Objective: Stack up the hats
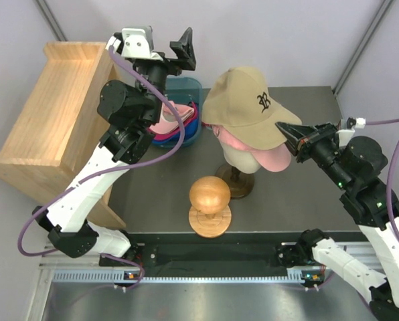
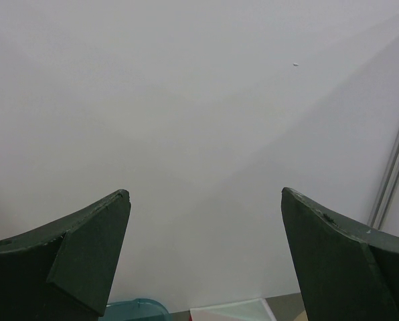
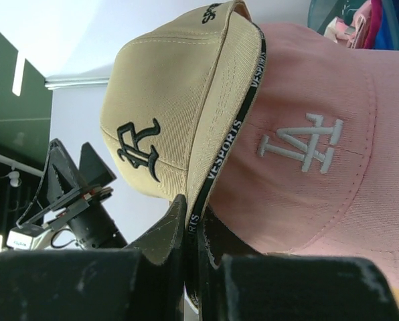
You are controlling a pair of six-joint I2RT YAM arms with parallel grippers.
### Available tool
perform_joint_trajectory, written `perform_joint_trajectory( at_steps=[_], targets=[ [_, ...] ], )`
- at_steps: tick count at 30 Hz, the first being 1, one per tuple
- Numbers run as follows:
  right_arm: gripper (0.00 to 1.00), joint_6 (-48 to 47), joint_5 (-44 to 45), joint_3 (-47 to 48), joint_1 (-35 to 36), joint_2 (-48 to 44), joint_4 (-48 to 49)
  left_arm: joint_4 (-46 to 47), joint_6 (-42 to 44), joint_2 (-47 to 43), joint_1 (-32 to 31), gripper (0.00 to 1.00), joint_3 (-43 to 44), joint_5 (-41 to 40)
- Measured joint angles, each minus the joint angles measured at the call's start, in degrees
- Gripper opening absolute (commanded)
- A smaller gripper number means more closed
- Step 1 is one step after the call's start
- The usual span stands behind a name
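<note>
1. Your right gripper [image 3: 194,224] is clamped on the brim of the tan cap [image 1: 243,100]
2. Tan cap sits over the light pink cap [image 1: 272,160], both on the cream mannequin head [image 1: 241,157] mid-table; pink brim shows beneath the tan one
3. Your left gripper [image 2: 205,195] hangs jaws wide, nothing between them, raised over the teal bin [image 1: 194,85]
4. Other caps [image 1: 179,127] lie bunched in that bin, left of the head
</note>
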Motion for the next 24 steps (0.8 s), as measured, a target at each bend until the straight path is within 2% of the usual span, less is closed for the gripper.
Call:
perform_joint_trajectory(
  at_steps=[5, 24],
  targets=[
    [0.0, 1.22, 0.11, -2.36, 0.0, -1.99, 0.79, -0.04, -0.04, -0.07, 0.0, 0.98, -1.11, -0.07],
    [0.0, 1.44, 1.57, -5.42, 0.0, -7.02, -5.68, -0.63, -2.56, -1.88, 0.0, 0.98, -3.91, -1.31]
  ],
)
